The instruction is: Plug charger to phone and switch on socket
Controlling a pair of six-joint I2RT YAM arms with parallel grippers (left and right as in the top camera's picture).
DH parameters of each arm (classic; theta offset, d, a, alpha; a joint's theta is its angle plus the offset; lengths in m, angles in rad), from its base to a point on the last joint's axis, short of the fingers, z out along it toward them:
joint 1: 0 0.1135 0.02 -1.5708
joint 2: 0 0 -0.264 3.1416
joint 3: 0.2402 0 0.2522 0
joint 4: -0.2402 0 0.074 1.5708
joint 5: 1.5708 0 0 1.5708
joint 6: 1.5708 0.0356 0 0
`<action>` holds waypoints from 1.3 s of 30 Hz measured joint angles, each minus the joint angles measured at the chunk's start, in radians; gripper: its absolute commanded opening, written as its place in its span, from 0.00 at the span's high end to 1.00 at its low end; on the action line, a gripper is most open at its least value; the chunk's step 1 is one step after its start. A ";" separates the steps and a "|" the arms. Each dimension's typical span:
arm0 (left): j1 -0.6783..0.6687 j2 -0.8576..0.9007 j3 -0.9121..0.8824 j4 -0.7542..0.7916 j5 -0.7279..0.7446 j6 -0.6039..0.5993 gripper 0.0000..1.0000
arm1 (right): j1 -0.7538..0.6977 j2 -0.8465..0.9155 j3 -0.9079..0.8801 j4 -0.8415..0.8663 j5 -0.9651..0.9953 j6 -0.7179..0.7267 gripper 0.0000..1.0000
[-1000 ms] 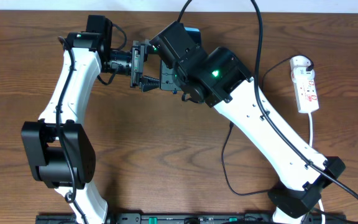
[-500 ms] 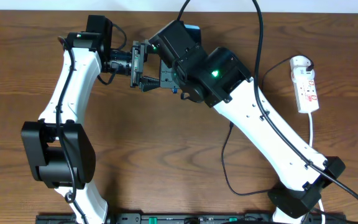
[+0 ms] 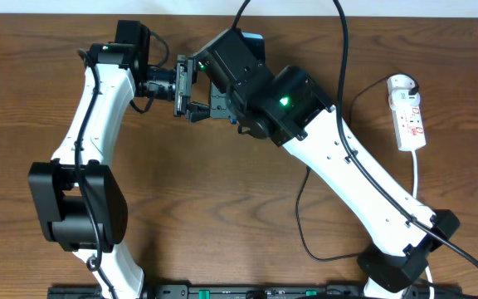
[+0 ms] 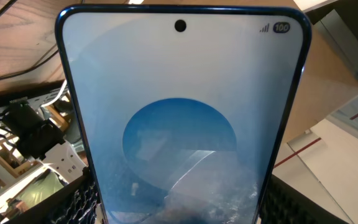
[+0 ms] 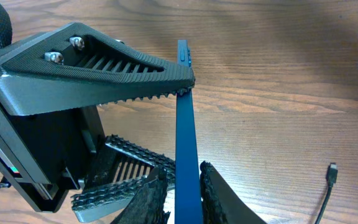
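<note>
Right, overhead first: both arms meet at the far side of the desk point(image 3: 222, 208), left tool point(image 3: 189, 98) and right tool point(image 3: 218, 108) nose to nose, and whatever sits between them is buried under the wrists. Off to the right lies the socket point(image 3: 408, 116), a white strip well apart from the action. Over to the left wrist view: the phone point(image 4: 179, 124) fills the picture, its blue-and-white screen facing the camera. The left tool is spread wide and clamped across its width, ribbed pads point(image 4: 82, 202) just showing at the lower corners. Now the right wrist: the phone is edge-on, a thin dark-blue blade held clear of the wood. The right tool's fingers point(image 5: 149, 198) are narrowed onto its two faces; that sits at the very bottom of the frame, so contact looks made rather than certain. The charger point(image 5: 332, 175) tip lies bare on the desk at lower right, near but apart. Handling-wise, that phone is rigid, slim and glassy, likely slick and unforgiving of a drop. Grip belongs on the long edges, port end left free. The lead looks limp, so the hard connector is the place to take it.
</note>
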 measured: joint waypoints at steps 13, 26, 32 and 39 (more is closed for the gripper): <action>0.000 0.000 0.000 0.000 0.007 -0.006 0.29 | 0.001 0.000 0.000 -0.001 0.012 -0.002 0.98; 0.000 -0.005 0.000 0.000 0.026 -0.012 0.04 | -0.010 0.002 -0.001 0.022 0.057 0.048 0.99; 0.000 -0.009 0.000 0.001 0.026 -0.022 0.04 | -0.081 0.002 -0.001 0.032 0.085 0.246 0.99; 0.000 -0.009 0.000 0.001 0.034 -0.089 0.11 | -0.112 0.001 -0.002 0.038 0.022 0.521 0.99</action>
